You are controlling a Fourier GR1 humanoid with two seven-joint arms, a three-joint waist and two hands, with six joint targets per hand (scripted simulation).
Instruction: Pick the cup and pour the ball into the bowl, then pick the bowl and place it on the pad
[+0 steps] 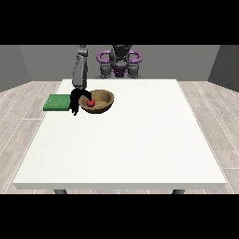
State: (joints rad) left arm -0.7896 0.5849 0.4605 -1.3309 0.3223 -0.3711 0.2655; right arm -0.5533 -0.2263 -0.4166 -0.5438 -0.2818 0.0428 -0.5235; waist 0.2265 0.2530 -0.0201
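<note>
- We see a wooden bowl [99, 101] standing on the white surface [126, 140], towards the far side and left of the middle of the view.
- A red ball [91, 101] lies inside the bowl, against its left inner wall; nearly all of it shows above the near rim.
- The hand at the view's left [75, 100] hangs down from a grey forearm [79, 74] and meets the bowl's left rim. Its dark fingers point down along the outside of the bowl, and one dark part seems to reach over the rim beside the ball.
- We cannot tell whether this hand pinches the rim or only rests against it: the fingers merge into one black shape, and the side facing the bowl is hidden.
- A green pad [58, 102] lies flat at the surface's left edge, just beside the hand and left of the bowl. The hand covers the pad's right end, so we cannot tell whether pad and bowl touch.
- We can make out no cup anywhere on the surface.
- The robot's torso [119, 63] shows small at the far edge, with purple rings at its shoulders; its lower body is hidden behind the surface.
- The other hand does not show; the arm at the view's right cannot be traced beyond the shoulder.
- Two dark legs of the surface are cut off at the near edge.
</note>
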